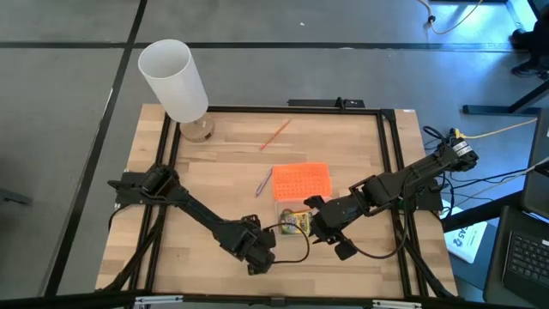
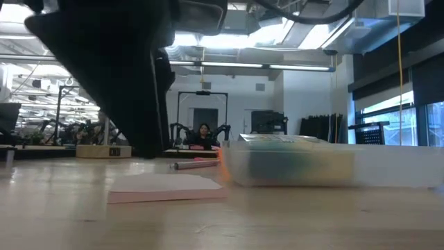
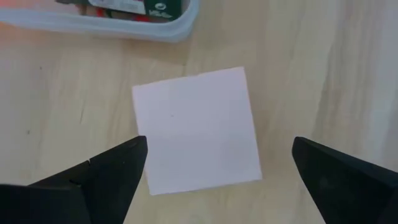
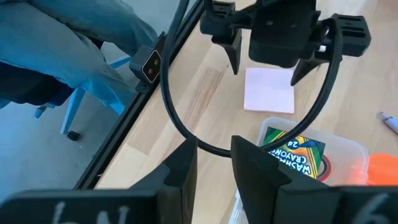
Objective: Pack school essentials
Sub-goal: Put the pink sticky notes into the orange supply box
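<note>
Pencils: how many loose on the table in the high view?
1: a thin orange pencil lies on the far half, between the white cylinder and the orange lid. Others may be hidden inside the box.

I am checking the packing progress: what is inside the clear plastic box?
Inside the clear plastic box a crayon box shows, with something red beside it. Its orange lid lies beside the box.

The green-and-yellow crayon box (image 4: pixel 296 154) has the words "WASHABLE CRAYONS" and the number "24" on it. They look upside down. No other words can be read.
</note>
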{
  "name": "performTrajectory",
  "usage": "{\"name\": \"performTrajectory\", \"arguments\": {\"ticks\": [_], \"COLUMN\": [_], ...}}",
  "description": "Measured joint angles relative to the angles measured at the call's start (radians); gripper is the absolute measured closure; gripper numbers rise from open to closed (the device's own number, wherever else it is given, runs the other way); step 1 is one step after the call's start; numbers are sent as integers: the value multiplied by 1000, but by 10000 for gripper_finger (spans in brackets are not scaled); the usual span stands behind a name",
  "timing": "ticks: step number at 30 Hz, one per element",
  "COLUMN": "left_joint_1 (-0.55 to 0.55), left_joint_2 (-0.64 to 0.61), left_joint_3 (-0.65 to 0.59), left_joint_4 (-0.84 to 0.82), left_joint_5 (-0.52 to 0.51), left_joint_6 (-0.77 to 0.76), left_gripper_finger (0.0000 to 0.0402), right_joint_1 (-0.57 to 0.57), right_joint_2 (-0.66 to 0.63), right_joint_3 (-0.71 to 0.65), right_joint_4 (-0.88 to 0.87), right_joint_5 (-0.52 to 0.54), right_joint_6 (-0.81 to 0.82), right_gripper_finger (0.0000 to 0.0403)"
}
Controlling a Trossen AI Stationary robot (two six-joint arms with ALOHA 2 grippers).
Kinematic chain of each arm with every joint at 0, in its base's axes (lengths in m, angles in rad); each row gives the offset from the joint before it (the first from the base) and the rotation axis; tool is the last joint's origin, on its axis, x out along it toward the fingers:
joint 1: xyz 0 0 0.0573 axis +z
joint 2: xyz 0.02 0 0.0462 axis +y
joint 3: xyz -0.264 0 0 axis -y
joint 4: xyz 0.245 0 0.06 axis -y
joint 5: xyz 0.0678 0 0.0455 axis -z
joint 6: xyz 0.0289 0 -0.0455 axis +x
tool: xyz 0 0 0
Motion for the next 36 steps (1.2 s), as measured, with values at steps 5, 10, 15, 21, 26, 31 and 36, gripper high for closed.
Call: {"name": "performTrajectory", "arguments": {"ticks": [5,10,15,21,26,31,36], "left_joint_1": [-3,-3,-3,-3,-2,2,26], "left_joint_2": [-2,-2,-3,-3,-3,-4,-5], "left_joint_3": [1,2,3,4,4,5,5], "left_joint_4": [3,1,1,1,-4,-4,-4], "left_joint_5": [36,38,38,38,33,30,34], "left_joint_6": [0,-1,-2,-3,-3,2,17], "left_gripper_finger": [6,7,7,7,7,7,7], "right_joint_1": [0,0,-1,-9,-7,-5,-6], "right_joint_2": [0,0,0,0,0,0,0], "right_joint_3": [0,0,1,1,1,0,0], "right_joint_4": [0,1,55,29,-17,-27,-19], "right_joint_5": [0,0,4,236,455,438,439], "right_joint_6": [0,0,-26,-19,84,91,79], "right_gripper_finger": [302,302,302,302,302,302,302]}}
